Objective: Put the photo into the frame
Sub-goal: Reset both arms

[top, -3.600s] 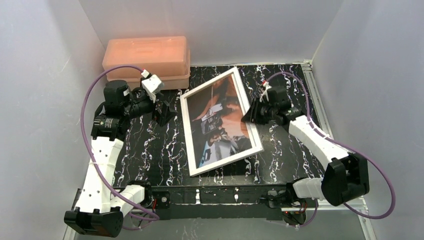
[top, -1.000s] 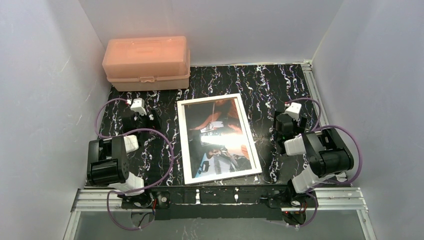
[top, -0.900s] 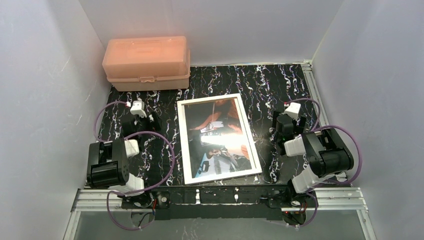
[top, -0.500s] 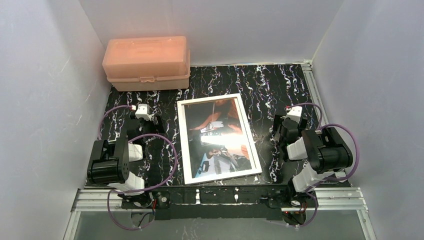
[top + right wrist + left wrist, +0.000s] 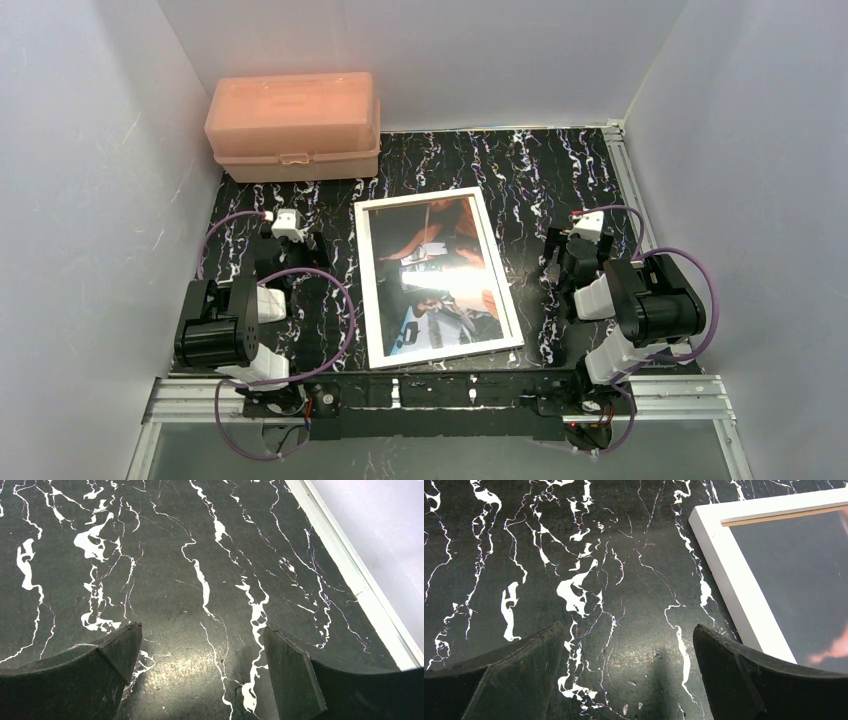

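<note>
The frame point(image 5: 366, 290) lies flat in the middle of the black marbled table, white front up. The photo point(image 5: 440, 265) shows inside it in orange-brown, dark and white-blue tones. My left gripper point(image 5: 306, 245) is open over bare table to the left of the frame, and nothing touches it. In the left wrist view the left gripper point(image 5: 626, 627) has only table between its fingers, with the frame's white corner point(image 5: 734, 565) and the photo point(image 5: 804, 580) at the upper right. My right gripper point(image 5: 557, 252) is open to the right of the frame. The right gripper point(image 5: 201, 626) is empty there too.
A pink plastic box point(image 5: 293, 125) stands at the back left against the wall. A metal rail point(image 5: 625, 175) runs along the table's right edge, and the rail point(image 5: 350, 575) shows again in the right wrist view. Grey walls close in three sides. Both arms sit folded near their bases.
A few seconds ago both arms reached to the frame, which lay askew. Now it lies straighter, though still tilted, and the arms are folded back. Over the last second both wrists shifted slightly right, jaws still wide.
</note>
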### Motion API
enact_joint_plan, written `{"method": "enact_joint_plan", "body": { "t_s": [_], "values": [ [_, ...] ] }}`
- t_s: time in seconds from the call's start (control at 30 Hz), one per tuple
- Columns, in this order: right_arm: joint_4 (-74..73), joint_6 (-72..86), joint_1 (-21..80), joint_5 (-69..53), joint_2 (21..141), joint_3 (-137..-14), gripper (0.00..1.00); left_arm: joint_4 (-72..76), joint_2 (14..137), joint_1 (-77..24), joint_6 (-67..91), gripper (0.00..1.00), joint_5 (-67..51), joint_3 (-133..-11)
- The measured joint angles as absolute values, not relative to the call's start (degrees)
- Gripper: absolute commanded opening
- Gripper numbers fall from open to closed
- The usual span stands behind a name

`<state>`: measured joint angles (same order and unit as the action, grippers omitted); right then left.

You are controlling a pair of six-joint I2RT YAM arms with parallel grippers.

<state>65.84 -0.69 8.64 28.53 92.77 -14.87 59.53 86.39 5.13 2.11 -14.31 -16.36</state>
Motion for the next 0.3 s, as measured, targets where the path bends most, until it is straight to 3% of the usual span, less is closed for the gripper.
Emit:
{"method": "enact_joint_plan", "body": {
  "t_s": [0.3],
  "values": [
    [66.15,-0.69,8.64,28.32,92.77,-14.87,0.99,59.31,86.39,4.69,1.91,0.98,-13.54,-16.36]
  ]
}}
